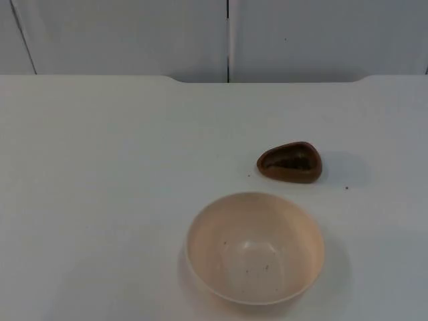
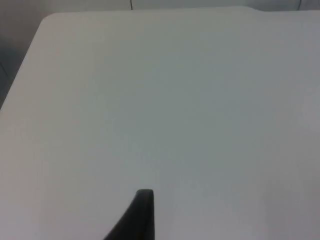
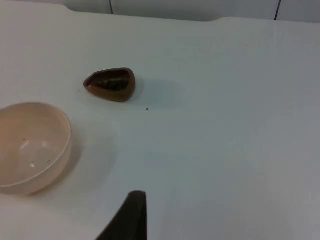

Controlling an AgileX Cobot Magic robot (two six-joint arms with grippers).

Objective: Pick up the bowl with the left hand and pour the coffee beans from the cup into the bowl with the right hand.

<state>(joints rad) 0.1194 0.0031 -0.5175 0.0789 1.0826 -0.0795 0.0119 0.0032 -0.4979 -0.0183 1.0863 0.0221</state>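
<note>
Bowl [image 1: 255, 248] first, nearest the camera in the top view: a cream, round, upright bowl on the white table [image 1: 93, 200], with just a few dark specks inside, so I judge the pouring has not begun. From it, at about one o'clock and a short gap away, stands the cup [image 1: 290, 162], a small brown teardrop-shaped vessel with dark coffee beans [image 1: 289, 159] inside. A stray bean [image 1: 346, 188] lies on the table at about four o'clock from the cup. Beyond both, the table ends at the grey partition wall [image 1: 134, 33].

My left gripper [image 2: 145, 200] hangs over bare table, away from the bowl; one fingertip is visible, so I cannot tell whether it is spread. My right gripper [image 3: 135, 200] looks toward cup and bowl from a distance, touching neither; its opening I cannot tell either. The bowl sits open side up, easy to take by the rim.
</note>
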